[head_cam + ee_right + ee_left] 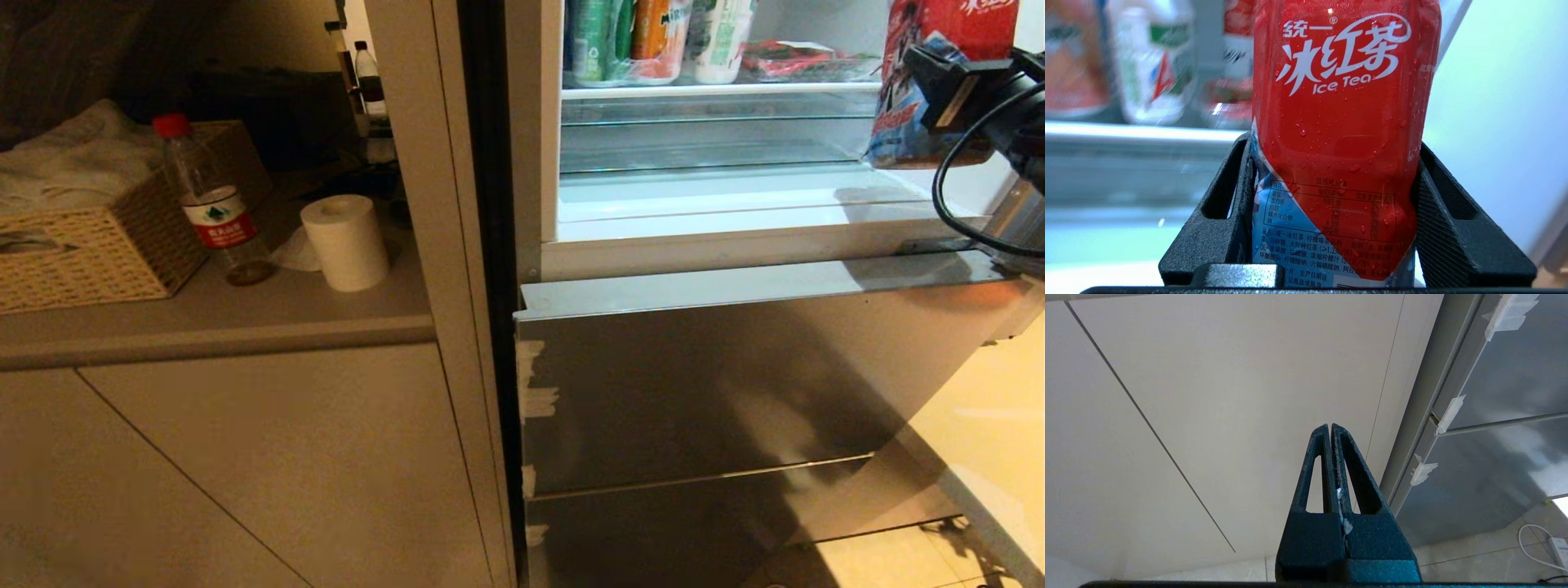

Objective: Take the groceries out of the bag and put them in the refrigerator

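Left of the fridge [735, 384], on the counter [245, 314], stand a wicker basket [90, 253], a water bottle [214, 214] and a paper roll [346, 242], none of them part of the job. The left gripper [1329, 430] hangs low beside the fridge's taped left edge, facing the cabinet door [1229, 416], its fingers pressed together on nothing. The fridge's upper compartment stands open, with drinks [653, 41] lined up on the top shelf and the glass shelf [718, 175] below them bare. At the right edge of that opening, the right gripper [1331, 163] carries an ice tea bottle [1343, 122], its jaws spread about halfway and closed on the bottle's lower body; in the head view the bottle [931, 82] sits just above the bare shelf's right end. No grocery bag is in view. The risks, as I judge them: the label is beaded with water, so the bottle could slide in the grip if tilted; it rides close to the fridge's right wall, so a sideways drift could knock it; and released before its base meets the shelf, it may topple.
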Robot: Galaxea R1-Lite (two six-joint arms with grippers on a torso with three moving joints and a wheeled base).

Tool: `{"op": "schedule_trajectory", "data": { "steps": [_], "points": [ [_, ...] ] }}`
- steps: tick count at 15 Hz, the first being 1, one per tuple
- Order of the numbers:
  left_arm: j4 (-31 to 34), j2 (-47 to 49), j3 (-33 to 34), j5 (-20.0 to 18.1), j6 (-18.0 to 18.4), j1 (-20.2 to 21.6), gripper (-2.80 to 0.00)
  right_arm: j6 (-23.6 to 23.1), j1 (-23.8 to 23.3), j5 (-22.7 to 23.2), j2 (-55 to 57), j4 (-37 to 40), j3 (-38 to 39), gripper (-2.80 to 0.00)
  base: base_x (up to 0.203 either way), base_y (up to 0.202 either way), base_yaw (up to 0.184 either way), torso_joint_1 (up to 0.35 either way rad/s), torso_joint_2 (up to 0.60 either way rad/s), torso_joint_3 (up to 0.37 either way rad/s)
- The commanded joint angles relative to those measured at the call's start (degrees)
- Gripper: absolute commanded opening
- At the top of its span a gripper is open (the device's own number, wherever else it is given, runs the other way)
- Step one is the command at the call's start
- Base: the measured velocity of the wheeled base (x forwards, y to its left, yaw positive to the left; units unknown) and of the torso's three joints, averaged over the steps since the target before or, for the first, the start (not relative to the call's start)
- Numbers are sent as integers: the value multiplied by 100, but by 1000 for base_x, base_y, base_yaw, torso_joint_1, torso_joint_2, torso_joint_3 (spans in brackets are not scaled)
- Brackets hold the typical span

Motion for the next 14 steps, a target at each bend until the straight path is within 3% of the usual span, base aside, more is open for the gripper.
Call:
{"op": "schedule_trajectory", "data": {
  "steps": [1, 8, 12, 14],
  "points": [
    [-2, 0, 0, 0, -4, 1, -280, -3, 12, -131, 223, -54, -272, -280, 0, 0, 0, 0, 0, 0],
    [5, 0, 0, 0, -4, 1, -280, -304, 130, -368, 918, -378, -1246, -280, 0, 0, 0, 0, 0, 0],
    [-2, 0, 0, 0, 0, 1, -280, -343, 189, -385, 1001, -506, -1328, -280, 0, 0, 0, 0, 0, 0],
    [-2, 0, 0, 0, 4, 1, -280, -369, 211, -618, 994, -572, -1427, -280, 0, 0, 0, 0, 0, 0]
  ]
}}
